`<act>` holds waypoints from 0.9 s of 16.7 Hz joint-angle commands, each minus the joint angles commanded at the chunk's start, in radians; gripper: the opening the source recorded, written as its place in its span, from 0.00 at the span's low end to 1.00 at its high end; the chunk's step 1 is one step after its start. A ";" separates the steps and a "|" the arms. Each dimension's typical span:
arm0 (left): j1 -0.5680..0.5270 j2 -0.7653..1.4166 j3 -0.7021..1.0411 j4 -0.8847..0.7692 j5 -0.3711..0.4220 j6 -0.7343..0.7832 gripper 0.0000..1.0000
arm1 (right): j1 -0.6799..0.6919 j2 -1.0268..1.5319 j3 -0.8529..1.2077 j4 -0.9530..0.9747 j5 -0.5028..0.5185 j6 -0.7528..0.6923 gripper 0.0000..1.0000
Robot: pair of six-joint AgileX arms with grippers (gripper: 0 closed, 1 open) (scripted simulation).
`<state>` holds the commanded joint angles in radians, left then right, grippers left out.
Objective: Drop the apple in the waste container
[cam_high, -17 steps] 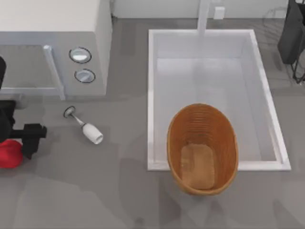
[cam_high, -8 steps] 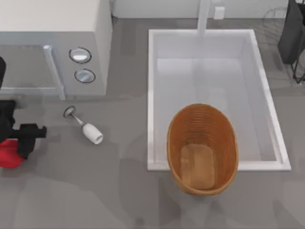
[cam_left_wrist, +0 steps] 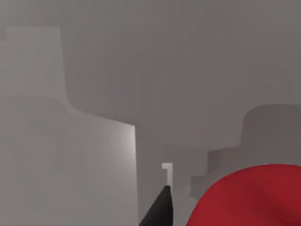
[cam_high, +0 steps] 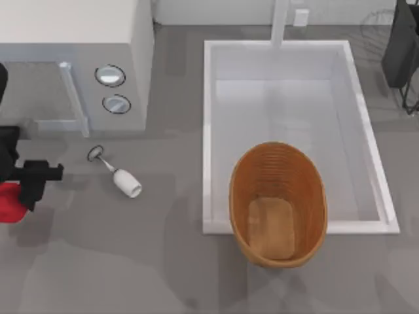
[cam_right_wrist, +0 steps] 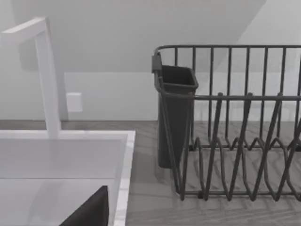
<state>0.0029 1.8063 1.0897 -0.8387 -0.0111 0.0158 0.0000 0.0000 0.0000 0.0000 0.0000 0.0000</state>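
The red apple (cam_high: 6,204) is at the table's far left edge, with my left gripper (cam_high: 25,188) shut on it, its black body reaching in from the left. In the left wrist view the apple (cam_left_wrist: 249,197) looms large beside one dark fingertip (cam_left_wrist: 160,209). The waste container (cam_high: 278,204), an oval orange-brown woven basket, stands far to the right, half in the white sink (cam_high: 209,131) and overlapping its front rim. My right arm (cam_high: 400,46) is out of the top view.
A white wine glass (cam_high: 121,178) lies on its side between the apple and the basket. A microwave (cam_high: 78,59) fills the back left. A dark dish rack (cam_right_wrist: 225,127) stands by the sink's back right, beside the faucet (cam_right_wrist: 47,75).
My left gripper and the apple have shifted together a little toward the back and the left edge. A soft shadow now lies on the table in front of them.
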 joint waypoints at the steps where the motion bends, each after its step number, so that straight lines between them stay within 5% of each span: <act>1: -0.009 -0.016 0.027 -0.055 -0.004 0.000 0.00 | 0.000 0.000 0.000 0.000 0.000 0.000 1.00; 8: -0.014 -0.099 0.265 -0.441 -0.003 0.000 0.00 | 0.000 0.000 0.000 0.000 0.000 0.000 1.00; 15: 0.021 -0.108 0.371 -0.474 0.011 -0.004 0.00 | 0.000 0.000 0.000 0.000 0.000 0.000 1.00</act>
<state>0.0235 1.6983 1.4610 -1.3127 0.0004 0.0118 0.0000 0.0000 0.0000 0.0000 0.0000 0.0000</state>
